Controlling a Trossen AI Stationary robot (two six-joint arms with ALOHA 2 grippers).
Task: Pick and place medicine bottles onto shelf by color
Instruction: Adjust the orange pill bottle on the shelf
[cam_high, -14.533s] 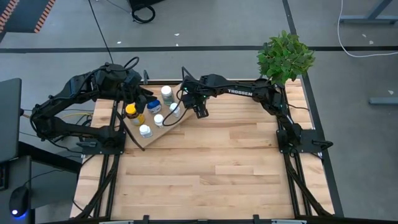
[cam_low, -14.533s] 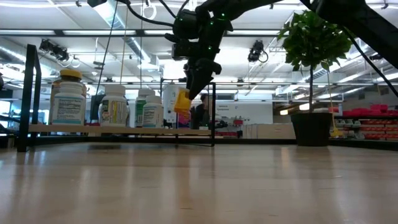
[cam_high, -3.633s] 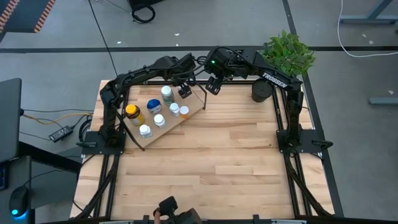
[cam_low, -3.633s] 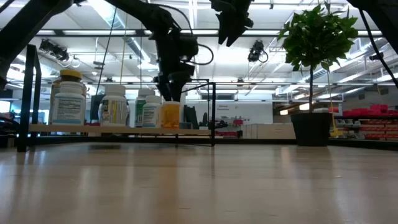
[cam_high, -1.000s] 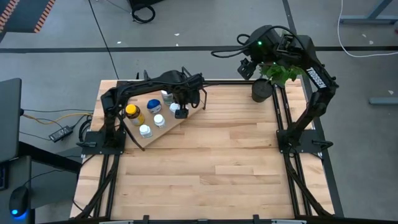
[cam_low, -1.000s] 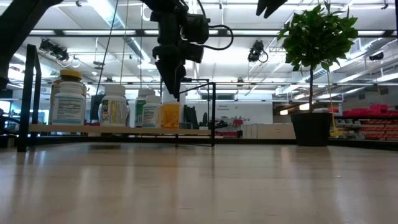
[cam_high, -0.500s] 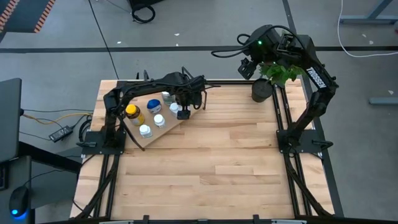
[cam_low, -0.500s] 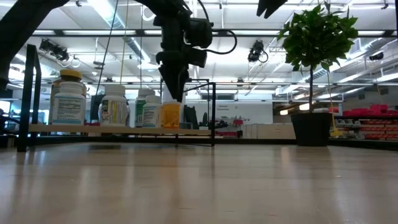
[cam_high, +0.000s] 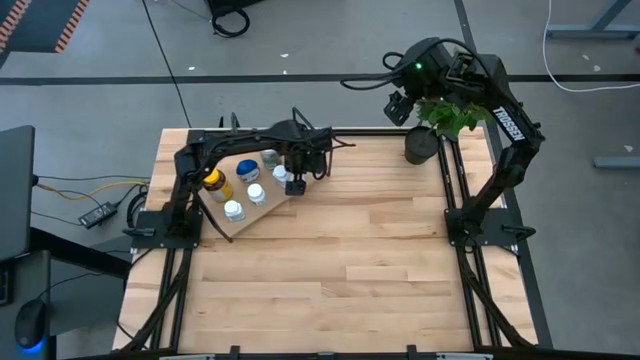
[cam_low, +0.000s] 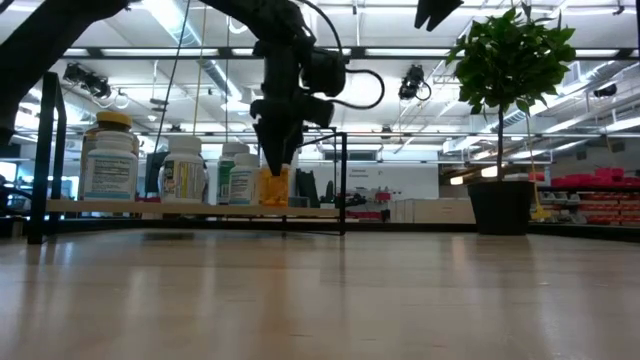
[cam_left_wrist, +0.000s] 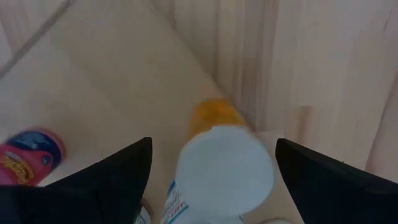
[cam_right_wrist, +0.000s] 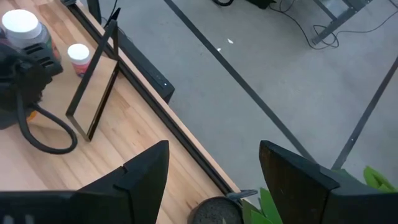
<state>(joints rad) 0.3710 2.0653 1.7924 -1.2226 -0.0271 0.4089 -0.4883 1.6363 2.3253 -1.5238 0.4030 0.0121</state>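
Note:
The shelf (cam_high: 224, 226) lies at the table's far left with several medicine bottles standing on it: a yellow-capped amber one (cam_high: 211, 180), a blue one (cam_high: 246, 167) and white-capped ones (cam_high: 254, 193). At its right end stands an orange bottle (cam_low: 272, 187) with a white cap (cam_left_wrist: 225, 171). My left gripper (cam_low: 276, 165) points straight down over it, open. Its fingers (cam_left_wrist: 118, 177) stand on either side of the cap, and I see no touch. My right gripper (cam_high: 398, 106) hangs open, high over the table's far right by the plant.
A black pot (cam_high: 420, 146) with a green plant (cam_high: 457, 98) stands at the far right corner. The shelf's black wire frame (cam_right_wrist: 93, 93) rises at its right end, close to the orange bottle. The wooden tabletop (cam_high: 350, 270) spreads toward the near edge.
My left gripper has come down over the shelf's right end toward the orange bottle. It now points down and has opened wider. The orange bottle has moved from my right gripper onto the shelf.

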